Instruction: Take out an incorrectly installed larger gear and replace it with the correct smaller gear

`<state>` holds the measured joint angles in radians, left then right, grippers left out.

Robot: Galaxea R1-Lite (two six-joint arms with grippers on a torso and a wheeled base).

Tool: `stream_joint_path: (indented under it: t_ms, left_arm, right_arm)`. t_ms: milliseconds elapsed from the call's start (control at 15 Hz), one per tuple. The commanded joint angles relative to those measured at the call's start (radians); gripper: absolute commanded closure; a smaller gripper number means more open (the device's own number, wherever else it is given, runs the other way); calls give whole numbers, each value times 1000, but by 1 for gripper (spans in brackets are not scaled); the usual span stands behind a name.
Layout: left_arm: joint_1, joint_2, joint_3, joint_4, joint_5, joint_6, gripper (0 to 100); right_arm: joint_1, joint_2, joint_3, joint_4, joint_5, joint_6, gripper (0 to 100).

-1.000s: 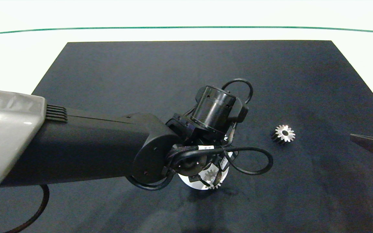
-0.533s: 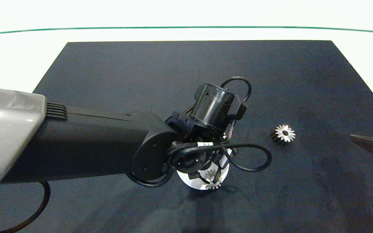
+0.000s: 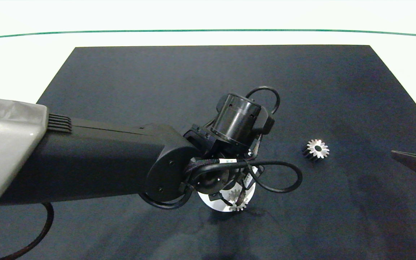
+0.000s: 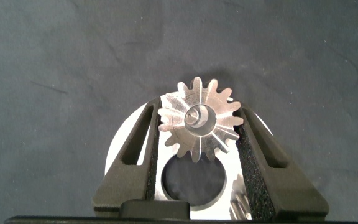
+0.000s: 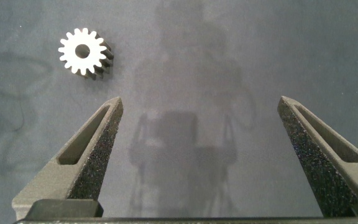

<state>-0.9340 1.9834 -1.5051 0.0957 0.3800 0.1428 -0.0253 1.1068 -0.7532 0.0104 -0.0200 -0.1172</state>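
The smaller gear (image 4: pixel 199 118) sits between the fingers of my left gripper (image 4: pixel 197 107), which is shut on it over a white round base (image 4: pixel 120 149). A metal pin shows in the gear's bore. In the head view the left arm covers most of the base (image 3: pixel 209 202), and only part of this gear (image 3: pixel 237 201) shows below the wrist. The larger gear (image 3: pixel 316 149), with dark flanks, lies flat on the black mat to the right, apart from both grippers. My right gripper (image 5: pixel 201 102) hangs open above the mat near the larger gear (image 5: pixel 82 51), holding nothing.
A black mat (image 3: pixel 157 79) covers the white table. The base has a round dark hole (image 4: pixel 194 179) beside the held gear, and the edge of another small toothed part (image 4: pixel 241 208) shows by it. Cables loop off the left wrist (image 3: pixel 280 180). One right finger (image 3: pixel 412 161) shows at the right edge.
The left wrist has shifted slightly, with the gear still between its fingers over the base. The larger gear and the right gripper have not moved.
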Motion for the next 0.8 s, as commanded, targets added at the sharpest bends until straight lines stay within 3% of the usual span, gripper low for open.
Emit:
stream_joint_path:
  t_ms: [67, 800]
  left_arm:
    - [-6, -6, 6, 1, 2, -2, 84]
    - [-3, 20, -10, -2, 2, -3, 84]
  right_arm:
    - [1, 1, 2, 0, 0, -1, 0]
    - [1, 1, 0, -1, 0, -1, 0]
